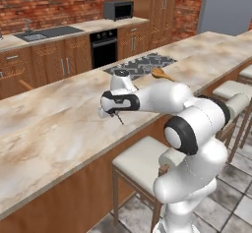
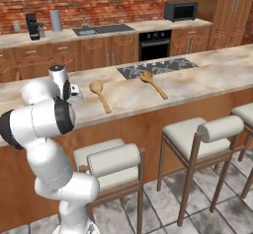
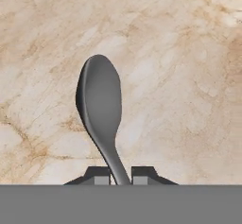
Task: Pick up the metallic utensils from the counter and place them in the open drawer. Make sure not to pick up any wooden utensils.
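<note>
Beige marbled tabletop (image 1: 54, 124) runs under the arm. Hand view: the fingers (image 3: 121, 176) closed at 6 o'clock on the handle of the silver spoon (image 3: 99, 105), bowl pointing to 12 o'clock over the stone. Whether it is lifted or touching, cannot tell. Right base view: two wooden spoons (image 2: 100, 96) (image 2: 152, 83) lie beyond, toward 2 o'clock, the farther beside the black cooktop (image 2: 158, 67).
</note>
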